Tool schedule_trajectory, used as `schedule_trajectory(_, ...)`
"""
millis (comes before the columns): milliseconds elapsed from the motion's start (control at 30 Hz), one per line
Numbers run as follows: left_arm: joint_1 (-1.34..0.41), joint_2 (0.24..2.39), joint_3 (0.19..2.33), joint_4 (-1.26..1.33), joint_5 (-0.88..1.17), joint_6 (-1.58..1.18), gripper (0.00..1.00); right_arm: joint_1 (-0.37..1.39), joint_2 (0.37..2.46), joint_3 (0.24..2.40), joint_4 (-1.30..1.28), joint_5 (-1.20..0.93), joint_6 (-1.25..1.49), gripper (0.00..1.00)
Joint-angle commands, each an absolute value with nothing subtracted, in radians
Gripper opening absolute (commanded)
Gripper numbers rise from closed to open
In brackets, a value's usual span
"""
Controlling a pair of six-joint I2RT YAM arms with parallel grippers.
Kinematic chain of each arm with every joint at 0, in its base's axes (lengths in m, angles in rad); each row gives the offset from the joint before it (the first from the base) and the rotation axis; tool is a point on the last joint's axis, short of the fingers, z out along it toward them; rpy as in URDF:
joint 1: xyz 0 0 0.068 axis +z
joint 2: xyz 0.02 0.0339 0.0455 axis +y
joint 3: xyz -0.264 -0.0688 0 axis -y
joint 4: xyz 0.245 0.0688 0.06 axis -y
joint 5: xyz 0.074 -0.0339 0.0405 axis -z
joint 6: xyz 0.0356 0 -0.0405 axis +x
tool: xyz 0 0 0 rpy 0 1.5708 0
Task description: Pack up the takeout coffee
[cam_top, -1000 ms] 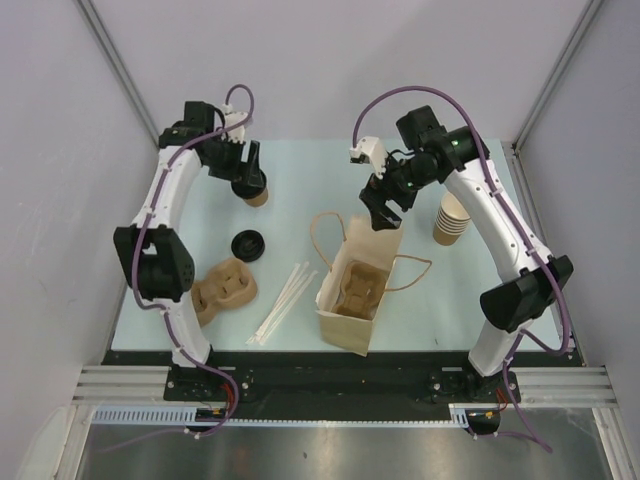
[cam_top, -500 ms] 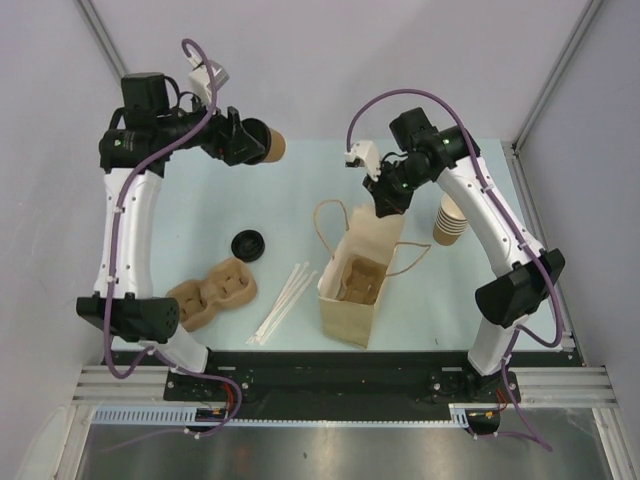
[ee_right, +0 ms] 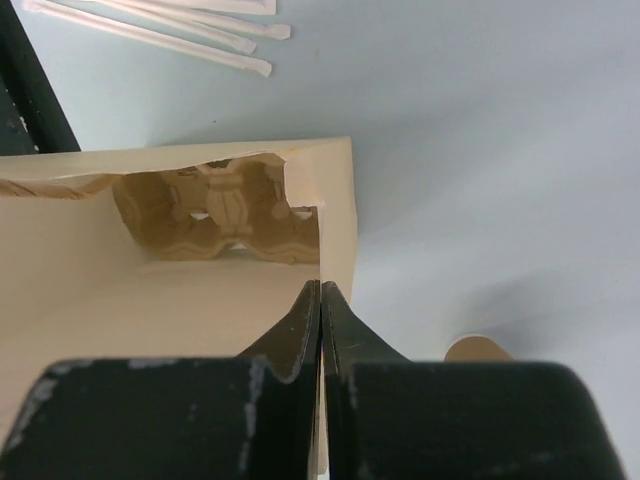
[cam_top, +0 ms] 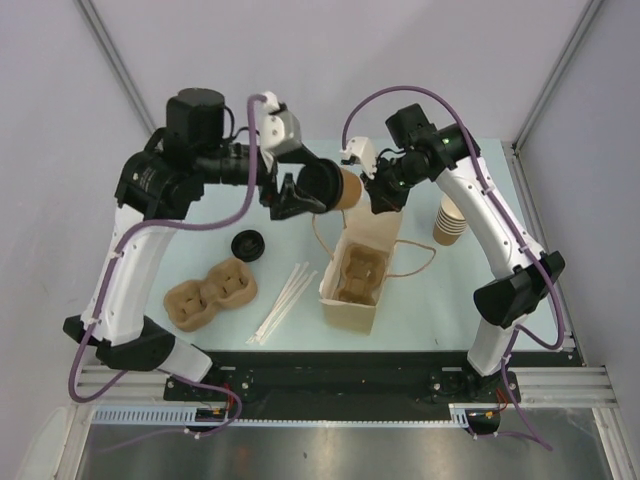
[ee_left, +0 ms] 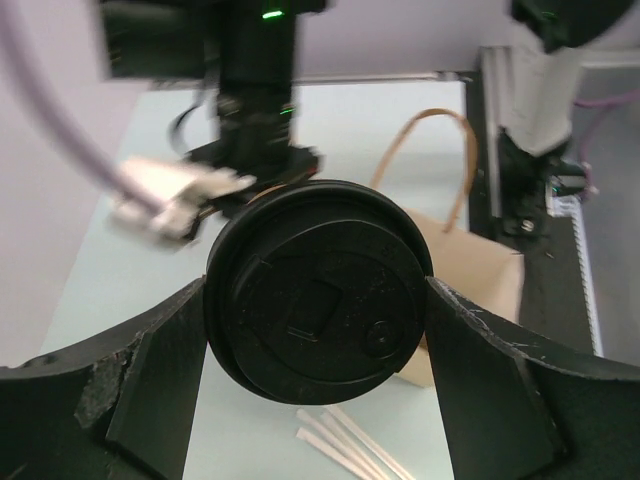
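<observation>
The takeout coffee (cam_top: pixel 337 187), a brown paper cup with a black lid (ee_left: pixel 318 290), hangs tilted on its side in the air. My left gripper (cam_top: pixel 310 190) is shut on it, one finger at each side of the lid. It hovers just behind and left of the open kraft paper bag (cam_top: pixel 352 300). A brown pulp cup carrier (cam_top: pixel 355 275) lies inside the bag. My right gripper (ee_right: pixel 320 300) is shut on the bag's back wall (ee_right: pixel 180 310), pinching the rim beside the carrier (ee_right: pixel 225 215).
A second pulp carrier (cam_top: pixel 210 293) lies at front left, with a loose black lid (cam_top: pixel 247 244) behind it. Several white wrapped straws (cam_top: pixel 285 300) lie left of the bag. A stack of lidless cups (cam_top: pixel 452 217) stands at the right. The bag's handles (cam_top: pixel 325 232) stick out.
My left arm lifted the coffee from the back left and swung it right, toward the bag. My right gripper went from open to shut on the bag's rim.
</observation>
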State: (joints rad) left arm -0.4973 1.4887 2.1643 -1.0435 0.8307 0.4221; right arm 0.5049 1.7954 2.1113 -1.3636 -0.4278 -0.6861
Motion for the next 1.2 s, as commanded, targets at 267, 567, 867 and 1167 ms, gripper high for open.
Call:
schedule_trajectory(267,-0.762,1.437,2.059,-1.164,0.638,0.684,0.23,0.552,1.755,2.154,-1.373,-0.397,-0.627,0.0)
schedule_trajectory(567,-0.871,1.483,1.97,-1.144,0.48,0.655,0.2,0.564,1.747,2.18,-1.353,-0.373,-0.552,0.0)
schedule_trajectory(867,-0.962,1.532,1.881,-1.08,0.348,0.606,0.2,0.565,1.738,2.164,-1.347,-0.397,-0.479,0.0)
schedule_trajectory(1167,-0.962,1.647,1.826,-1.04,0.253,0.581,0.19,0.552,1.718,2.097,-1.332,-0.428,-0.469,0.0)
